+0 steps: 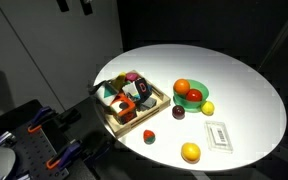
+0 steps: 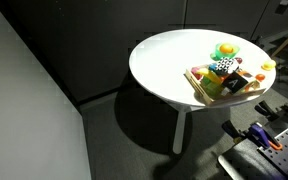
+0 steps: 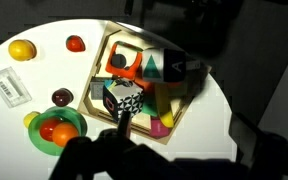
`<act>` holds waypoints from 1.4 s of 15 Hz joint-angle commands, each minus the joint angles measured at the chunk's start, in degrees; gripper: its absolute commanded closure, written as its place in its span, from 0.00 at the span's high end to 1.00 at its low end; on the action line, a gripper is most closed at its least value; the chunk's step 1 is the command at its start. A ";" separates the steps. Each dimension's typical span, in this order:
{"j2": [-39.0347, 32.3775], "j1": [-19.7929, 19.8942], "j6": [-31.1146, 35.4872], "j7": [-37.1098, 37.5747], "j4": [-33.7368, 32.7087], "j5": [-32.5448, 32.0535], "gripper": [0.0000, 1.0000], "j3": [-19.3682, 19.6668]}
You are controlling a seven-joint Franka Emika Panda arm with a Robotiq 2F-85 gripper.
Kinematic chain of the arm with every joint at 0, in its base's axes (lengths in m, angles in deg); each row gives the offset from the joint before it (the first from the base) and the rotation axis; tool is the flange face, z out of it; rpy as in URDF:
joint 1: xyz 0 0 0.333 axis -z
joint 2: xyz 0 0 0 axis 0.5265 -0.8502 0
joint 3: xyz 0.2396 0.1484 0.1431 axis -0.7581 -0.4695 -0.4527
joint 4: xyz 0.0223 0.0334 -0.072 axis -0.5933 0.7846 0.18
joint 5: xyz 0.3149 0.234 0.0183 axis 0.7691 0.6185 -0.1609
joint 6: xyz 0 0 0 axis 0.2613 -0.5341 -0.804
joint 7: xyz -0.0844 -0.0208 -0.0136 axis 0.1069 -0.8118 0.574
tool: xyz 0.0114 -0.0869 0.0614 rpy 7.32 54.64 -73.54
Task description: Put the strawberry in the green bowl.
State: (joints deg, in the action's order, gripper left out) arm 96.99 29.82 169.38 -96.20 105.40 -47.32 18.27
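The strawberry [image 1: 150, 136] is a small bright red fruit lying alone on the white table near the front corner of the wooden tray; in the wrist view [image 3: 76, 44] it lies beside the tray. The green bowl [image 1: 189, 103] stands on the other side of the tray and holds an orange fruit and a red fruit; it also shows in the wrist view [image 3: 74, 125]. My gripper [image 1: 74, 5] hangs high above the tray's side of the table. In the wrist view its fingers [image 3: 179, 150] are dark shapes set wide apart, with nothing between them.
The wooden tray [image 1: 114, 118] full of toy blocks stands at the table's edge nearest my base, also seen in an exterior view [image 2: 197, 84]. A maroon fruit [image 1: 178, 111] and yellow lemon [image 1: 207, 108] lie by the bowl. A yellow-orange fruit [image 1: 190, 152] and white card [image 1: 218, 134] lie near the edge.
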 commanded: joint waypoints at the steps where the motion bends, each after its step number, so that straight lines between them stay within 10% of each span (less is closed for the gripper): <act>1: -2.91 0.54 0.92 -2.92 -3.34 4.79 1.00 2.94; 21: -11.21 12.09 4.60 -5.39 -5.31 10.50 1.00 12.56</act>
State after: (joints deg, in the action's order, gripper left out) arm 87.68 40.67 173.70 -100.23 101.31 -36.90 30.30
